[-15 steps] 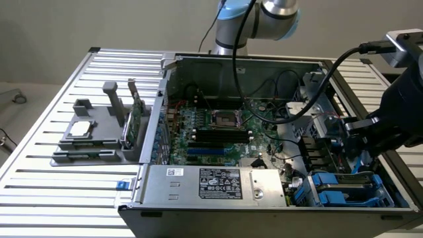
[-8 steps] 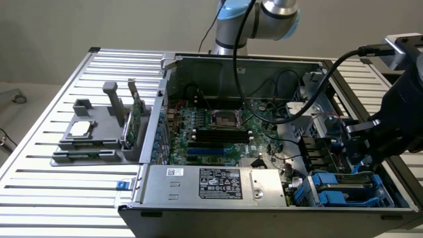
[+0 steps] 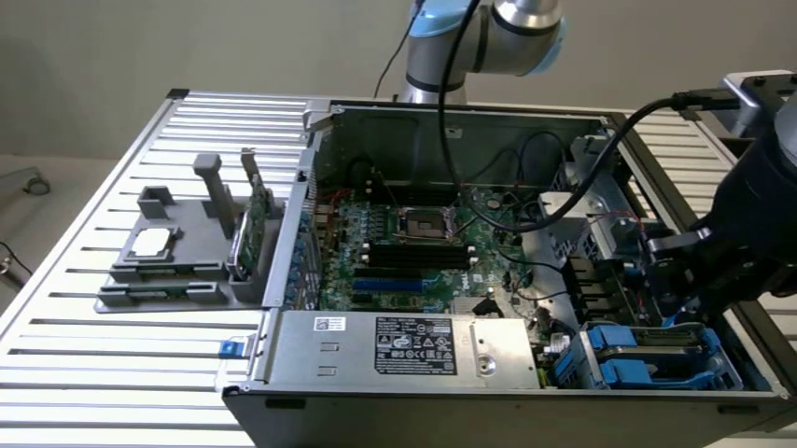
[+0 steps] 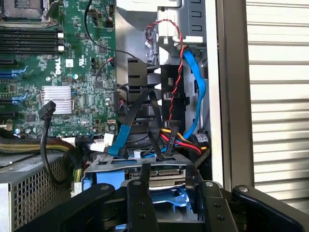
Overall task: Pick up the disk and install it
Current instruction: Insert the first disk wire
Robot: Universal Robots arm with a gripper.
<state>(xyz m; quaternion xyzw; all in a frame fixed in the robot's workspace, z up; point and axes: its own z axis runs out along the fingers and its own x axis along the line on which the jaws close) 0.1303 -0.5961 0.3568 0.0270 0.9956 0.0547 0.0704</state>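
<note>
The gripper (image 4: 167,186) was partly open over the disk (image 4: 166,173), which sat directly beneath it in the blue drive bay (image 3: 648,359) at a corner of the computer case (image 3: 373,411), connector end facing the cables (image 4: 169,137) and long axis running back under the wrist.

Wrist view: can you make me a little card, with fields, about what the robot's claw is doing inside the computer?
place: open grey metal computer case on a slatted silver metal table
gripper: black metal gripper, down in the case's corner at the exterior view's right
disk: flat silver-grey metal disk in a blue plastic carrier, right at the gripper
close by: green motherboard, flat blue cable
installed yet: cannot tell
</note>
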